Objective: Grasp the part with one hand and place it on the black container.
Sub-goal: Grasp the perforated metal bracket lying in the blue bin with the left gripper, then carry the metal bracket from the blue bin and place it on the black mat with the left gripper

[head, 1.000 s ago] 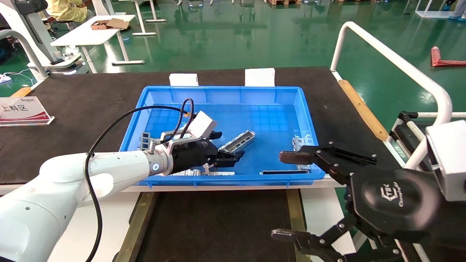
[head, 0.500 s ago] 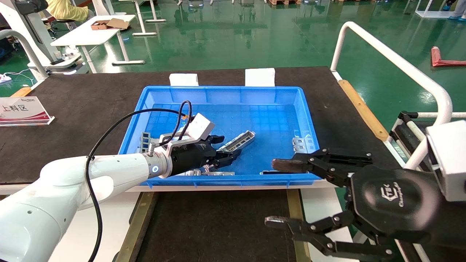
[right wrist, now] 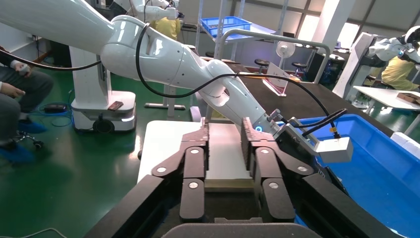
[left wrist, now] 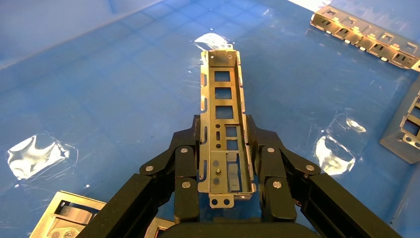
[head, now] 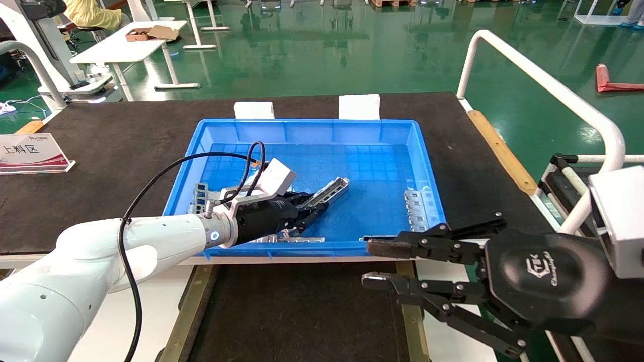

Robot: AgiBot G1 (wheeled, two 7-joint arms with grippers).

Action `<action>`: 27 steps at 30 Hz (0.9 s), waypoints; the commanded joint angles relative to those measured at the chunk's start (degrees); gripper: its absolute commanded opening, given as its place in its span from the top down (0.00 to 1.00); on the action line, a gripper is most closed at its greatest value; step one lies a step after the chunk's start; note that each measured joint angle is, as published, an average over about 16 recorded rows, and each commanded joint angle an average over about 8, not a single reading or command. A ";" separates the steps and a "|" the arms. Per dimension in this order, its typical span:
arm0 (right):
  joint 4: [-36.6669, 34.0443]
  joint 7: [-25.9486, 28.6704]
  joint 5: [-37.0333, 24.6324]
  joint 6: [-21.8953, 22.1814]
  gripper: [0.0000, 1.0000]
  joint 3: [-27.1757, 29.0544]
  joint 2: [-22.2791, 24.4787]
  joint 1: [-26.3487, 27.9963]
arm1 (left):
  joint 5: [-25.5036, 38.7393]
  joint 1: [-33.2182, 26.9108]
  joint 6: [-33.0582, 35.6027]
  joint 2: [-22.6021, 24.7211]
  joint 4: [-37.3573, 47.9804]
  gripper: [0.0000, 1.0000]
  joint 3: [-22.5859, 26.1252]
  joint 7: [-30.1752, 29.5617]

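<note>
Part's (left wrist: 222, 119) near end hidden between left gripper (left wrist: 225, 163) fingers

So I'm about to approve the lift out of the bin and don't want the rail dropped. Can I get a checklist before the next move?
1. Left gripper shut on the rail, jaws against both its side walls: ok.
2. Grip near the rail's middle: not ok, it is held at one end and most of its length sticks out.
3. Rail apart from the other metal pieces in the blue bin: ok.
4. Black tray bare where the rail will land: ok in the part seen.
5. Right gripper out of the way: ok; it hangs empty over the tray's right edge strip.
</note>
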 commanded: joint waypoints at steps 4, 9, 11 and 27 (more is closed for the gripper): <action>0.00 0.00 0.00 0.00 1.00 0.00 0.00 0.00 | -1.75 -0.06 0.77 -0.18 -0.04 1.00 -0.19 0.43; 0.00 0.00 0.00 0.00 1.00 -0.01 0.00 0.00 | -4.25 -0.75 4.19 -0.79 -0.39 1.00 -1.17 1.27; 0.00 0.00 0.00 0.00 1.00 -0.01 0.00 0.00 | -5.23 -1.14 6.30 -1.24 -0.56 1.00 -1.63 1.72; 0.00 -0.01 0.01 0.01 1.00 -0.02 0.01 0.00 | -11.04 -0.95 28.90 -10.30 -7.23 1.00 -4.40 1.34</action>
